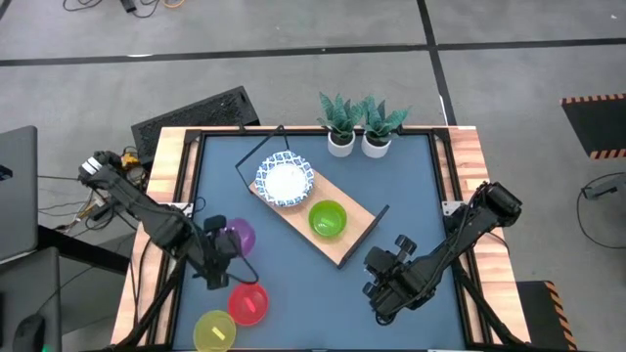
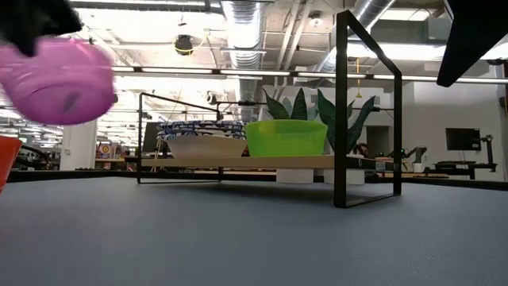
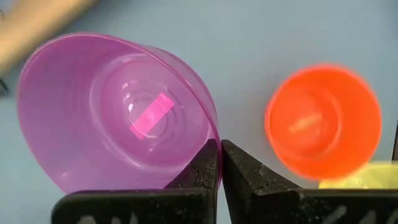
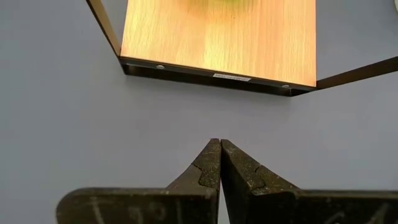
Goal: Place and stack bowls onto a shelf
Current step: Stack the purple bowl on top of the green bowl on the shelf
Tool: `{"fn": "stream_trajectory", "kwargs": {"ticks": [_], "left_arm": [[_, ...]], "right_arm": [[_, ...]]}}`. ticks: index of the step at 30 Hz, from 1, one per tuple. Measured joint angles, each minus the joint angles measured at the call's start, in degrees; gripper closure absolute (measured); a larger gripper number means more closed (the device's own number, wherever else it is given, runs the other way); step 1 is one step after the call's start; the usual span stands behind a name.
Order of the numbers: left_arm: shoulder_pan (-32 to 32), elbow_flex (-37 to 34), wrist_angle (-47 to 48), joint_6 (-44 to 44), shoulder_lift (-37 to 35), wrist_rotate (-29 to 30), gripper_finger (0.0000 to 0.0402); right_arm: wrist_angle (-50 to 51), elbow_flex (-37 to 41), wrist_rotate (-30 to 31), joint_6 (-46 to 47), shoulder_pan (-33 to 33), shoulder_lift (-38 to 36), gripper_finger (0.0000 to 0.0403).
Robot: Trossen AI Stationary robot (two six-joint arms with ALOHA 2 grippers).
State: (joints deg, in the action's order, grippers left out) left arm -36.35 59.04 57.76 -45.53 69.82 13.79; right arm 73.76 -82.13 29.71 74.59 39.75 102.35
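now, left gripper (image 3: 220, 163) pinching purple bowl (image 3: 115, 112) rim, lifted off table beside shelf (image 1: 318, 225). green bowl (image 1: 327, 218), patterned bowls (image 1: 285, 181) on shelf. right gripper (image 4: 220, 163) closed, empty, near shelf end.

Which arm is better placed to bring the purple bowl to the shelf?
Left: its end effector already grips the purple bowl, lifted beside the shelf. The right end effector is shut and empty.

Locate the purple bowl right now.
The purple bowl hangs above the table's left half in the high view, gripped by the left end effector, between the shelf and the red bowl.
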Motion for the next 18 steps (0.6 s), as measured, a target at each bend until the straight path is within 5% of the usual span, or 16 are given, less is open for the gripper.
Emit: {"fn": "stream_trajectory", "kwargs": {"ticks": [8,18], "left_arm": [[8.6,8.8,-2.4,17.6,0.7,7.0,0.0402],[19.6,20.7,-2.7,46.5,8.3,7.7,0.0402]], "right_arm": [[-0.5,0.0,0.2,0.0,0.0,0.0,0.0372],[-0.5,0.0,0.8,0.0,0.0,0.0,0.0372]]}}
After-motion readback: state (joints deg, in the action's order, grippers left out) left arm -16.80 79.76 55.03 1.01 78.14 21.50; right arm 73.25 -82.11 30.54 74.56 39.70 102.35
